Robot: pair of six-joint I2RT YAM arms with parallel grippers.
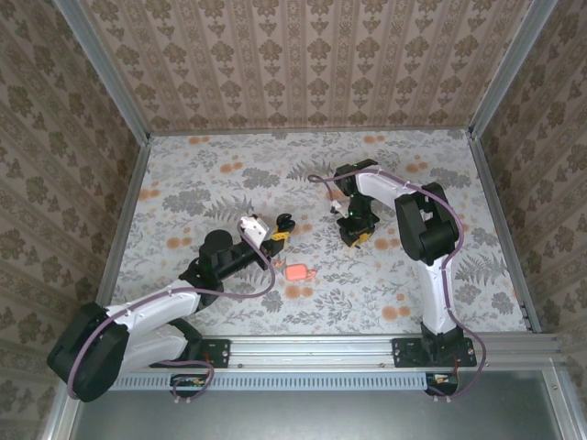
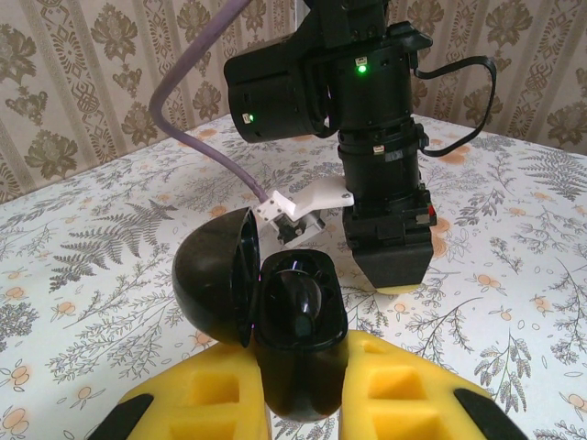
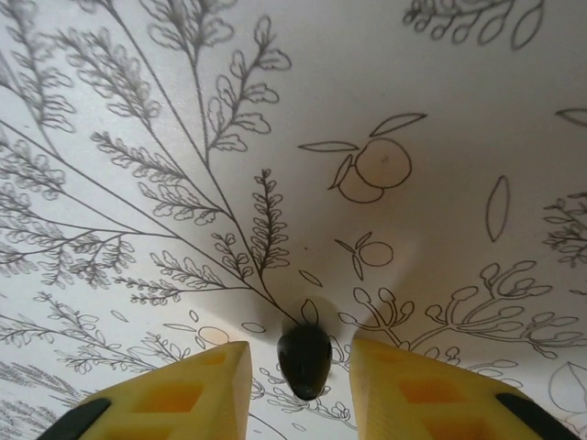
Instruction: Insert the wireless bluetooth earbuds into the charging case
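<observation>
Earbud, tiny glossy black plastic (image 3: 304,362), lies on the floral tablecloth (image 3: 440,82) between the right gripper's (image 3: 301,353) parted yellow fingers, not yet pinched. It is near the glossy black hinged charging case (image 2: 295,321), which the left gripper (image 2: 298,394) clamps lid-open, apparently to receive it.

Desk (image 1: 367,293): matt covering with a printed floral pattern.
Black hinged shell (image 2: 293,321): hard plastic, high gloss.
Earbud (image 3: 304,362): smooth, glossy black.
Charging case (image 1: 298,272): smooth black plastic.
Left fingers (image 2: 404,385), right fingers (image 3: 183,399): matt yellow plastic.
Frame rail (image 1: 321,346): brushed metal.
Cable (image 2: 158,96): smooth purple sheath.
</observation>
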